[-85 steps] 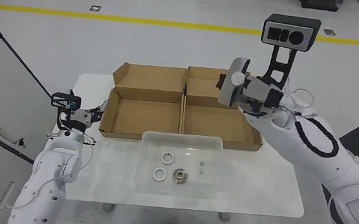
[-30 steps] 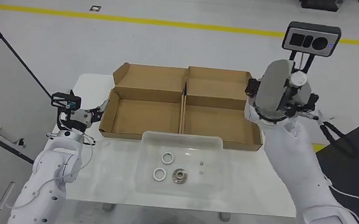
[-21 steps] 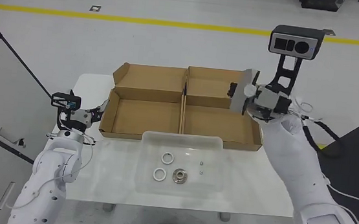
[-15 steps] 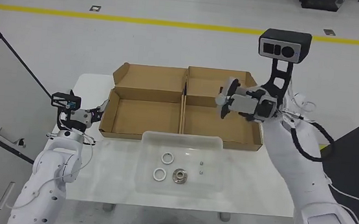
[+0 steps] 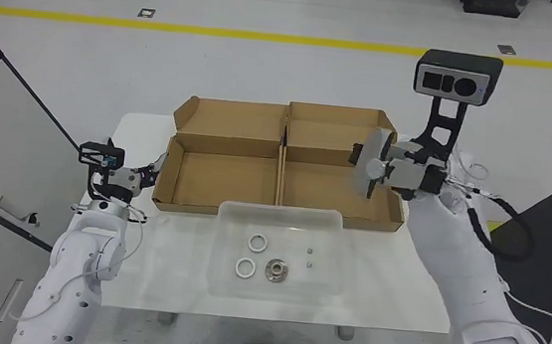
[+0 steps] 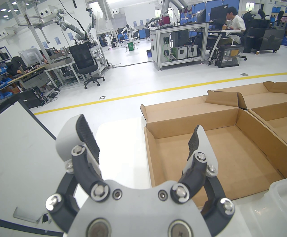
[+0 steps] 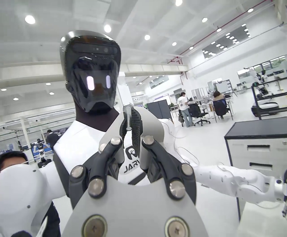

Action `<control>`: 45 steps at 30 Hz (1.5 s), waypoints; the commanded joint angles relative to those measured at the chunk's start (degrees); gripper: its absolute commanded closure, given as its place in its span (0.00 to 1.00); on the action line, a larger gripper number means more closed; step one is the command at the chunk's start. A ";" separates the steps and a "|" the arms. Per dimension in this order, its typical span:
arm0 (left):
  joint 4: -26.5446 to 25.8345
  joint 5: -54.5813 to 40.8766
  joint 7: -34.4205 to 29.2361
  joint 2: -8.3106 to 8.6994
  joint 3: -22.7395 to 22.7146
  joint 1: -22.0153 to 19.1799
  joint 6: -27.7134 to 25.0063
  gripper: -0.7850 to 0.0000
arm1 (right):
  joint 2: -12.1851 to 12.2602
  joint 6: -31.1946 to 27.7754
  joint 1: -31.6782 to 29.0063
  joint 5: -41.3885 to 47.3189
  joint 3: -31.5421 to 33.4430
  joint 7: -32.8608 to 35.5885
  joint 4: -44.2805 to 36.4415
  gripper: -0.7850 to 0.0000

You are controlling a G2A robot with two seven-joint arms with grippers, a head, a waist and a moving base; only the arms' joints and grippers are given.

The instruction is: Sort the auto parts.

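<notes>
A clear plastic tray point(image 5: 323, 223) at the table's front holds two white rings point(image 5: 259, 241), a metal flanged part point(image 5: 276, 269) and two small screws point(image 5: 310, 246). My right gripper point(image 5: 368, 167) hangs raised over the right cardboard box point(image 5: 334, 191). In the right wrist view it point(image 7: 131, 122) is turned upward and shut on a thin threaded bolt point(image 7: 128, 119). My left gripper point(image 6: 141, 139) stands open and empty by the left table edge, just outside the left cardboard box point(image 6: 213, 145). From above, this gripper point(image 5: 146, 174) sits beside that box's left wall.
Two open cardboard boxes point(image 5: 220, 180) stand side by side behind the tray, flaps folded back. The tray's corner point(image 6: 278, 190) sits close to my left gripper. Bare white table point(image 5: 415, 285) lies right of the tray.
My right arm has swung back and forth above the right box, its wrist turning, and now sits a little right of where it was half a second ago. The left arm has not moved.
</notes>
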 commanded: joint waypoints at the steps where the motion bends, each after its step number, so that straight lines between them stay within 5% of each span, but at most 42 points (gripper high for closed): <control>1: 0.00 0.00 0.00 0.00 0.00 0.00 0.00 0.00 | -0.23 0.17 -0.64 1.66 0.53 0.17 -0.16 1.00; 45: 0.00 0.00 0.00 0.00 0.00 0.00 0.00 0.00 | -0.93 1.67 -3.26 3.51 2.89 -2.22 -2.55 1.00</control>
